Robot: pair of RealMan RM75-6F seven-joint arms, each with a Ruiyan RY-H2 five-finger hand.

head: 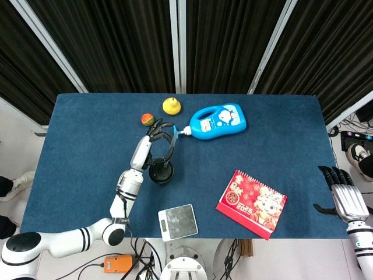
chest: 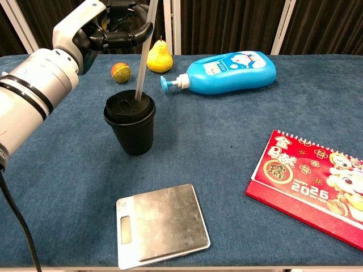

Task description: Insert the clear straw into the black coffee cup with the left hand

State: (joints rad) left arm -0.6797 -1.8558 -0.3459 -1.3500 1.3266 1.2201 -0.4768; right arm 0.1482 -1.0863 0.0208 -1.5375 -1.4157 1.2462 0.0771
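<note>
While I watch from the head camera, my left hand (head: 158, 133) holds the clear straw (head: 173, 147) over the black coffee cup (head: 161, 172), which stands left of the tabletop's (head: 87, 134) middle. The straw slants down toward the cup's lid; from this height I cannot tell whether its tip has entered the hole. Toward the far edge lie a small red-and-green fruit (head: 147, 119) and a yellow pear (head: 171, 105), with the blue pump bottle (head: 218, 122) on its side just right of them. A silver kitchen scale (head: 178, 221) sits at the near edge, and a red 2026 calendar (head: 252, 203) lies toward the near right. My right hand (head: 344, 191) hangs off the tabletop's right edge, fingers apart and holding nothing.

From the chest camera, the left hand (chest: 116, 27) is at the top left, dark fingers (chest: 131, 37) curled around the straw (chest: 144, 54) near the frame's upper edge. The straw runs steeply down and its lower end meets the cup's (chest: 131, 126) black lid, at or in the opening. The cup stands upright on the blue cloth (chest: 227, 158). Behind it sit the small fruit (chest: 119, 72) and the pear (chest: 159, 55); the pump bottle (chest: 227, 71) lies with its nozzle pointing toward the pear. The scale (chest: 161, 224) is at the near edge, the calendar (chest: 315, 184) at the near right. The right hand is out of this frame.
</note>
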